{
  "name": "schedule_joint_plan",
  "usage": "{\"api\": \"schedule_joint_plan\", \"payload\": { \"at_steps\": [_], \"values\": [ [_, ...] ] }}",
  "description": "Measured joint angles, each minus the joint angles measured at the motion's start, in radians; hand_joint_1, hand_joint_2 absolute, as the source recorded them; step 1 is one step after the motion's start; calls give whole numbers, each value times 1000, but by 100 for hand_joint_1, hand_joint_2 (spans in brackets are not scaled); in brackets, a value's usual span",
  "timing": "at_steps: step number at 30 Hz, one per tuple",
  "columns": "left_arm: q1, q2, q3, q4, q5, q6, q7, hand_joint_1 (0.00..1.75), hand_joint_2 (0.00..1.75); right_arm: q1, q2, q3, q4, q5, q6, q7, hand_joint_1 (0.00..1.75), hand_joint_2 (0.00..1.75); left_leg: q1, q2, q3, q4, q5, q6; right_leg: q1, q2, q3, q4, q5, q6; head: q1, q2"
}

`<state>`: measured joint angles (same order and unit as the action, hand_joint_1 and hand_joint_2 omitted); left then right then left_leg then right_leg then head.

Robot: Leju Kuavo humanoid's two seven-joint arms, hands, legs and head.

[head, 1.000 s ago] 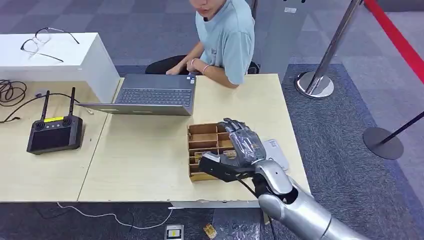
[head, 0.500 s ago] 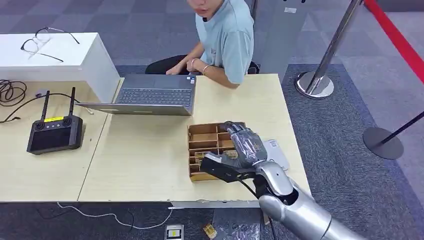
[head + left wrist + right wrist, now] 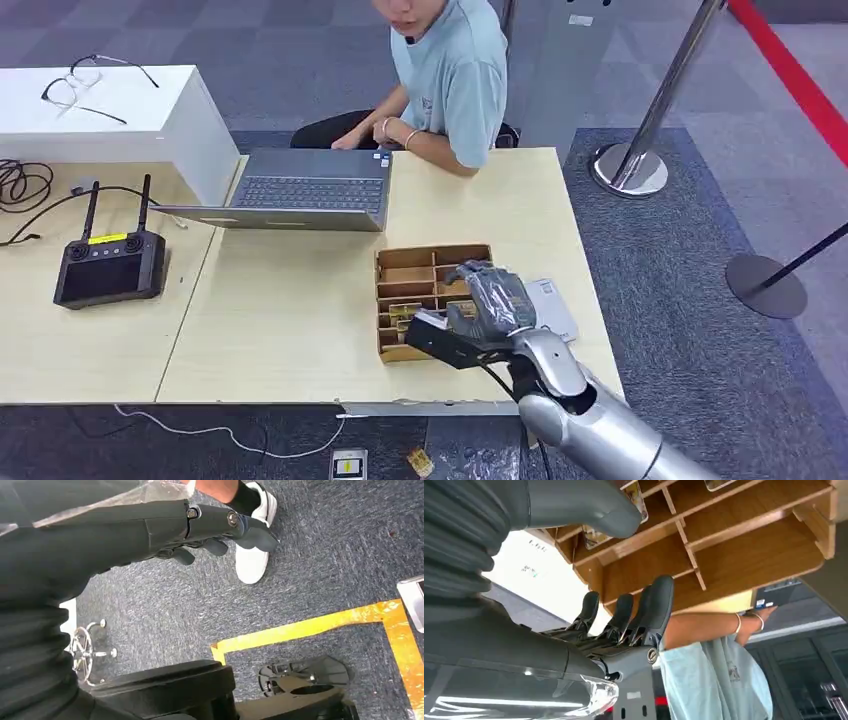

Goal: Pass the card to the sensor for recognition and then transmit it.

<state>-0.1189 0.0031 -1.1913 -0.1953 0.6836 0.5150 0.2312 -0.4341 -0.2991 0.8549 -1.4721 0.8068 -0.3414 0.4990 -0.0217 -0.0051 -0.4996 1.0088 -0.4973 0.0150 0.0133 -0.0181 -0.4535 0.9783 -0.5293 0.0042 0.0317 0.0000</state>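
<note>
- Over the near half of the box (image 3: 432, 262), at about 5 o'clock on the table (image 3: 300, 300), the right hand (image 3: 478, 312) hangs with fingers (image 3: 644, 607) half curled and thumb (image 3: 589, 505) apart; the right wrist view shows nothing held.
- Cards (image 3: 614, 522) lie in the box's near slots, under the thumb; one more (image 3: 719, 484) sits in a farther slot.
- The white sensor (image 3: 552, 308) lies just beside the box, at 3 o'clock from it.
- Risk: the slots are narrow and the dividers stand close, so fingers may jam on a divider and shove the light box instead of reaching a card.
- Risk: a flat card gives little edge; a pinch may slip or lift two.
- Risk: a person's arm (image 3: 440, 150) rests at 12 o'clock, well apart for now.
- The left hand (image 3: 220, 530) hangs over the carpet with fingers open, holding nothing.
</note>
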Motion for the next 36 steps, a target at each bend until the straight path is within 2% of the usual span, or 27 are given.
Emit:
{"api": "schedule_joint_plan", "payload": {
  "at_steps": [6, 11, 27, 36],
  "values": [
    [0, 1, 0, 0, -3, 0, 0, 0, 175, 10, 0, -2, 15, -5, -2, 0, 70, 175, 0, 0, 0, 0, 0, 0, 0, 0, 0, 0, 0, 0, 0, 0],
    [0, 1, -1, 0, -3, 0, 0, 0, 175, 16, 0, -7, 24, -7, -4, 0, 68, 175, 0, 0, 0, 0, 0, 0, 0, 0, 0, 0, 0, 0, 0, 0],
    [0, 1, -1, 0, -5, 0, 4, 0, 175, 18, 2, -15, 48, -7, -7, -4, 80, 175, 0, 0, 0, 0, 0, 0, 0, 0, 0, 0, 0, 0, 0, 0],
    [0, 1, -1, 0, -5, 0, 5, 0, 175, 18, 7, -15, 58, -7, -7, -5, 79, 175, 0, 0, 0, 0, 0, 0, 0, 0, 0, 0, 0, 0, 0, 0]
  ]
}}
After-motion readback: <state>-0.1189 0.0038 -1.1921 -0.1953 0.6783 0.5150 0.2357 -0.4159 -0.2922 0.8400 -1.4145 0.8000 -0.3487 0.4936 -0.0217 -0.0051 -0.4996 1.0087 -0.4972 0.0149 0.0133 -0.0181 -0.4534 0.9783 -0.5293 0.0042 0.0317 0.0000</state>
